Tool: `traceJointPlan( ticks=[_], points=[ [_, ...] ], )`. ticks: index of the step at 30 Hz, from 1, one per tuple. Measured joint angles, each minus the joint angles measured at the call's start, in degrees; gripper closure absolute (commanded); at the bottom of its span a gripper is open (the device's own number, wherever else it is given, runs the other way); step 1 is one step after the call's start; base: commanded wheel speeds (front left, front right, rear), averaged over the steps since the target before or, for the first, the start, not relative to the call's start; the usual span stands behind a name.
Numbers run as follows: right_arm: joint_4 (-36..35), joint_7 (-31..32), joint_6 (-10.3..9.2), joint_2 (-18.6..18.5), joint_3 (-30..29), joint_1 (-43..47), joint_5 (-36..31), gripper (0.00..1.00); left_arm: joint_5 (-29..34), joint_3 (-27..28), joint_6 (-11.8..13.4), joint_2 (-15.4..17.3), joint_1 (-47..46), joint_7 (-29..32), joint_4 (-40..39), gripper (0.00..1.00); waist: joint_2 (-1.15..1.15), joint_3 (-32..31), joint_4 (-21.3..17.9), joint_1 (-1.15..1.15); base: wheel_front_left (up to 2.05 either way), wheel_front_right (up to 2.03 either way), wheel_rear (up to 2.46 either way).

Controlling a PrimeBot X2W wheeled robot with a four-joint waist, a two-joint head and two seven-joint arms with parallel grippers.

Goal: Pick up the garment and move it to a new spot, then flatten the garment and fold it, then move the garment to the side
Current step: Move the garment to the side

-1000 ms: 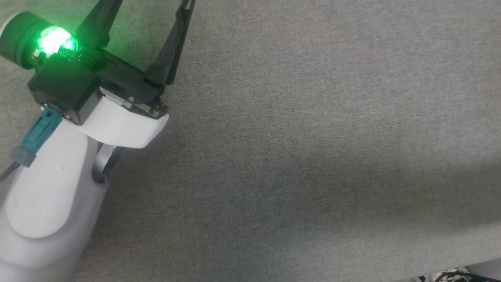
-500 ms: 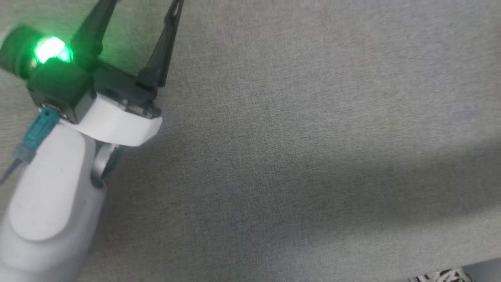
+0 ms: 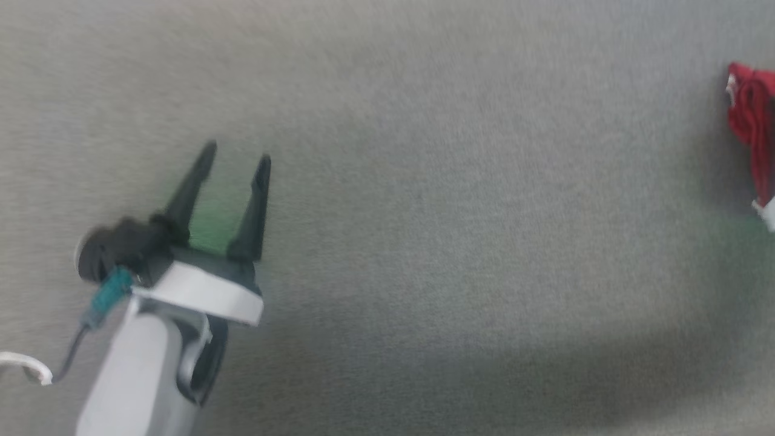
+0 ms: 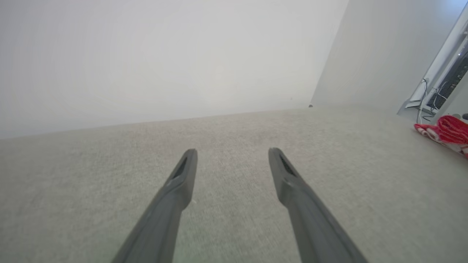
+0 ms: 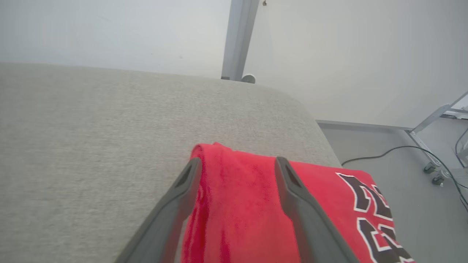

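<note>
Noted left gripper (image 3: 236, 154) at lower left over grey woven table (image 3: 424, 212), fingers spread wide. Found garment (image 3: 751, 121) far right near table's end: folded, red, long axis running away from robot, lettering on outer side, right gripper (image 5: 237, 160) fingers apart just above it. Beyond, white wall (image 4: 146, 54), grey floor (image 5: 365, 138), black cable (image 5: 384, 151).

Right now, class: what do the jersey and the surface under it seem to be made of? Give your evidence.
Jersey: thin, soft knit, probably synthetic, with a matte red finish; it drapes in loose folds and rolls over at its edge. Surface: coarse woven upholstery cloth, matte grey-beige; a fine weave grain shows, and its corner is rounded as if padded.
</note>
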Motion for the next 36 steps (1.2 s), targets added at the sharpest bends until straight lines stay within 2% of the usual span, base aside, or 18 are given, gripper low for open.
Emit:
traceJointPlan(
  ticks=[8, 16, 26, 36],
  points=[
    [-3.7, -2.3, -0.01, 3.4, 3.4, 7.2, 2.5, 0.0, -0.7, 2.2, 0.0, -2.7, 7.6, 0.0, 1.9, 0.0, 0.0, -7.4, 3.4, 0.0, 0.0, 0.0, 0.0],
    [-6.9, -3.0, -0.01, 6.7, 4.6, 16.3, 4.0, 0.0, -0.9, 3.8, 0.0, -3.4, 15.2, 0.0, 2.3, 0.0, 0.0, -15.3, 7.4, 0.0, 0.0, 0.0, 0.0],
    [-19.3, -3.2, -0.01, 8.9, -3.3, 27.9, -0.3, 0.0, -0.4, 6.8, 0.0, -3.7, 22.0, 0.0, -1.4, 0.0, 0.0, -23.1, 10.6, 0.0, 0.0, 0.0, 0.0],
    [-29.7, -2.1, -0.01, 11.0, -9.7, 36.8, -4.4, 0.0, -0.3, 7.0, 0.0, -3.2, 26.3, 0.0, -5.3, 0.0, 0.0, -25.3, 11.2, 0.0, 0.0, 0.0, 0.0]
  ],
)
